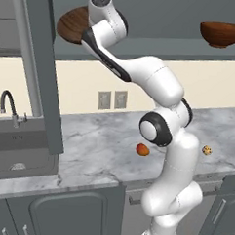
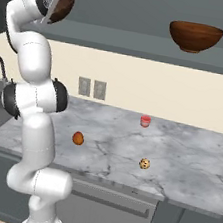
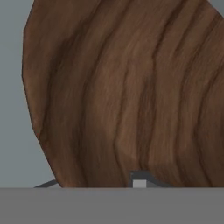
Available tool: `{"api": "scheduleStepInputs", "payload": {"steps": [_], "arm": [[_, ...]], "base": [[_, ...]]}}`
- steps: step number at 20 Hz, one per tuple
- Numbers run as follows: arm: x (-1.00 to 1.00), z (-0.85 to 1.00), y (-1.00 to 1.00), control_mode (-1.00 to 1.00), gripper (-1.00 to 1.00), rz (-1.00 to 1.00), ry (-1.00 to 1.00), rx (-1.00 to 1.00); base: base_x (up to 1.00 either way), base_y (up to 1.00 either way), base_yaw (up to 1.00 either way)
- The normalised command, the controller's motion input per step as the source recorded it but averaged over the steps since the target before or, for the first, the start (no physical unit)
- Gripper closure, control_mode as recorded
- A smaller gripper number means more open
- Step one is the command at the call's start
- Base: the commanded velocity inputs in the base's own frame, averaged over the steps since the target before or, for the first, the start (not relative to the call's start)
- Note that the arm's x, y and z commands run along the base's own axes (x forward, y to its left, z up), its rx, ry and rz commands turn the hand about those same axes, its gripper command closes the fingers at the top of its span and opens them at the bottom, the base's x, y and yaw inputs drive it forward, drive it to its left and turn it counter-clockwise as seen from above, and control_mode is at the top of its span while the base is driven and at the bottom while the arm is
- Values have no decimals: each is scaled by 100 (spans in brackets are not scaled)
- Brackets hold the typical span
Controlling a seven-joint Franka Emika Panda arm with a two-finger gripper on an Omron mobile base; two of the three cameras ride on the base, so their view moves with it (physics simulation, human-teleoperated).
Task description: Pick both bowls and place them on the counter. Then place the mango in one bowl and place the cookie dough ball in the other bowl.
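On your veined marble counter (image 1: pixel 88 147) sit the oval orange-red mango (image 1: pixel 142 149) and speckled tan dough ball (image 1: pixel 206 150), while far up left your gripper (image 2: pixel 52 4) meets the wide, grainy dark bowl (image 1: pixel 73 25), fingers' closure unclear.

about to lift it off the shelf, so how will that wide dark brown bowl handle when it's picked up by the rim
The dark brown bowl looks like solid wood with clear grain, so probably stiff and not fragile. It is wide and shallow, so gripped at one edge by the gripper it may tilt or swing. Its smooth surface could slip.
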Motion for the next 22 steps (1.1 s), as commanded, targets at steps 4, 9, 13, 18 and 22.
{"api": "scheduleStepInputs", "payload": {"steps": [4, 9, 13, 18, 22], "arm": [[-48, -7, -5, -100, 100, -2, -25, 1], [-84, -2, -11, -100, 100, -6, -29, 0], [-98, -17, -24, -100, 100, -9, -15, 2], [-100, -46, -31, -100, 100, -11, -4, 8], [-100, -63, -28, -100, 100, -11, 0, 10]], "base": [[0, 0, 0], [0, 0, 0], [0, 0, 0], [0, 0, 0], [0, 0, 0]]}}
